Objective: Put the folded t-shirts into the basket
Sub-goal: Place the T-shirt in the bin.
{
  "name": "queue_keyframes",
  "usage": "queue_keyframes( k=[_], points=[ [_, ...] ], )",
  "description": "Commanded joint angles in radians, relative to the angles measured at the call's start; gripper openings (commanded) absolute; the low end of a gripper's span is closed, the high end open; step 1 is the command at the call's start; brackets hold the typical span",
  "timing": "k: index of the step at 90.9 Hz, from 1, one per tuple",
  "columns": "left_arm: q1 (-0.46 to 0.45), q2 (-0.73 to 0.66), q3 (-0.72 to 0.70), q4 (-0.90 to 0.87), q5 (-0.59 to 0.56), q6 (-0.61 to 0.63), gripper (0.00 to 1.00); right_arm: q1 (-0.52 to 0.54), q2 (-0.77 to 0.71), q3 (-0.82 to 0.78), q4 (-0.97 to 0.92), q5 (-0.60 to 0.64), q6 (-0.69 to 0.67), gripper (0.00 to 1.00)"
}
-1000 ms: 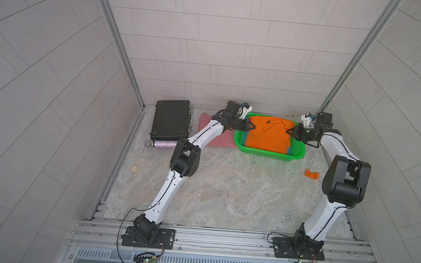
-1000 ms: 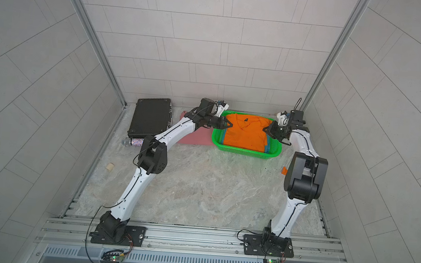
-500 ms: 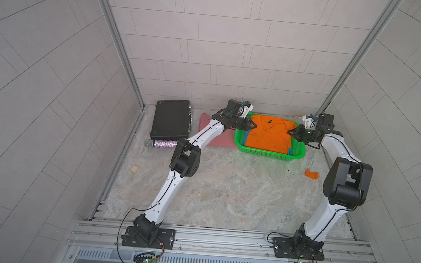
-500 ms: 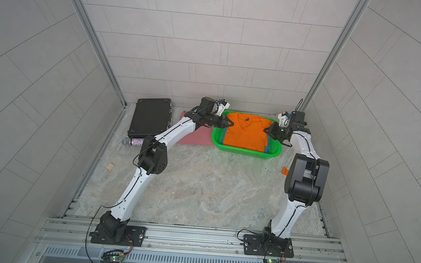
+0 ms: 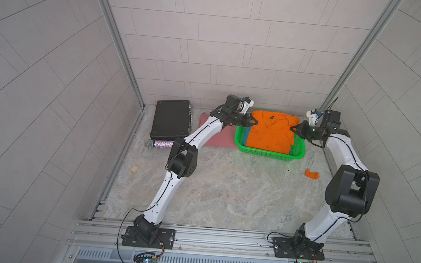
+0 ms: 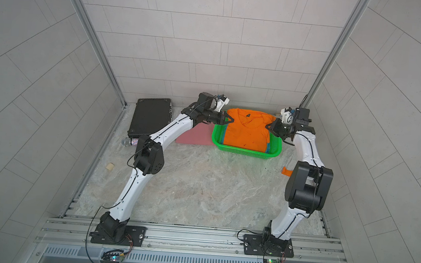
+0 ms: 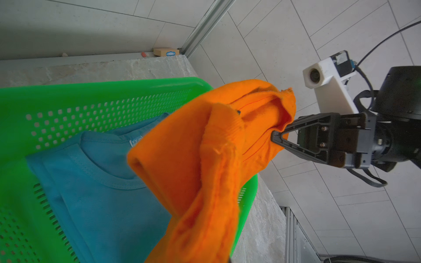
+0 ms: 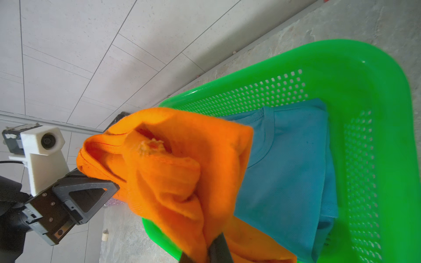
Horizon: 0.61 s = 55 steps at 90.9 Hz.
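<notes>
basket (image 5: 270, 154): teal t-shirt (image 7: 102, 205) is laid inside, orange t-shirt (image 5: 269, 132) is held stretched over it
orange t-shirt: kinda bunched up at both ends
left gripper (image 5: 254, 121): clamped tight on one end
right gripper (image 5: 293, 129): clamped tight on the other

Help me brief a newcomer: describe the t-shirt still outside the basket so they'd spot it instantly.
Find the green basket at the far edge of the table, then the black case beside it. Between them the pink t-shirt lies flat, partly hidden by the left arm. It alone is pink and outside the basket.

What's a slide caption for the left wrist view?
Right gripper pinches orange shirt above teal shirt in basket.
</notes>
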Motion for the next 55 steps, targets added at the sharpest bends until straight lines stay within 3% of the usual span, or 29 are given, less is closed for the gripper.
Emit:
queue_keyframes(
  k=[1,55],
  points=[
    [-0.006,-0.052,-0.04,-0.005,0.019,-0.001,0.0,-0.005,-0.034,-0.035,0.008,-0.004,-0.012,0.0],
    [-0.006,0.028,-0.055,0.02,0.018,-0.009,0.0,-0.019,0.033,-0.073,0.041,0.015,-0.022,0.0]
  ],
)
